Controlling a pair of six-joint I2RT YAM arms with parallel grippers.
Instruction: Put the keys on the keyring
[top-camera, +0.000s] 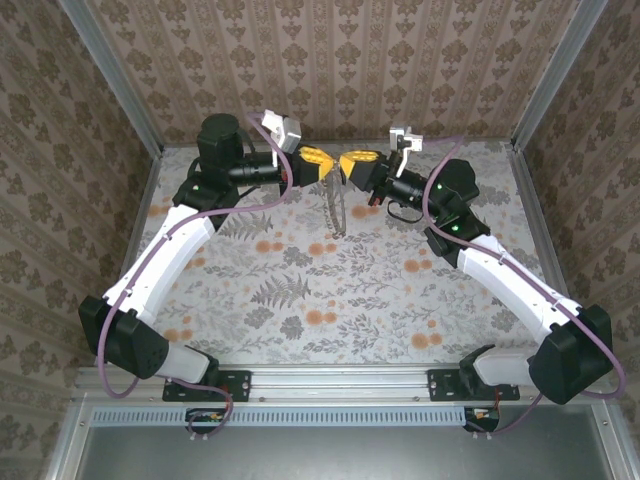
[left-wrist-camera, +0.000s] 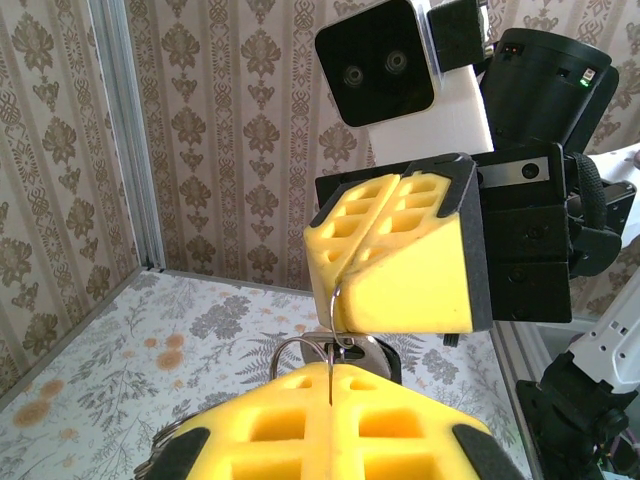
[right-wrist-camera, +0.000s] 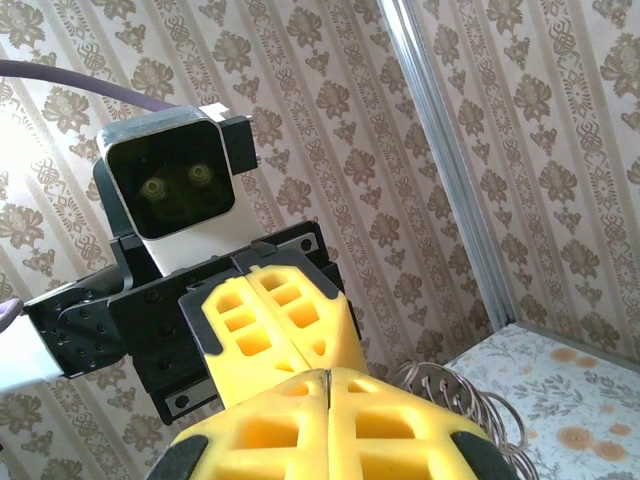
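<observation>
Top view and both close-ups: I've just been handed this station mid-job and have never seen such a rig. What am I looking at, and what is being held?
Two robot arms are bolted at the near edge of a table covered in a floral cloth. The top view looks down from behind them, with the left arm on the left and the right arm on the right. The other two pictures come from a camera on each wrist. Each shows its own yellow foam jaws at the bottom and the other arm's jaws facing it. The left arm's jaws and the right arm's jaws are both closed, tips nearly meeting above the table's far side. Only the left arm seems to pinch the keyring, a thin wire hoop hanging between them. The right arm holds a key by its small wire ring.
</observation>
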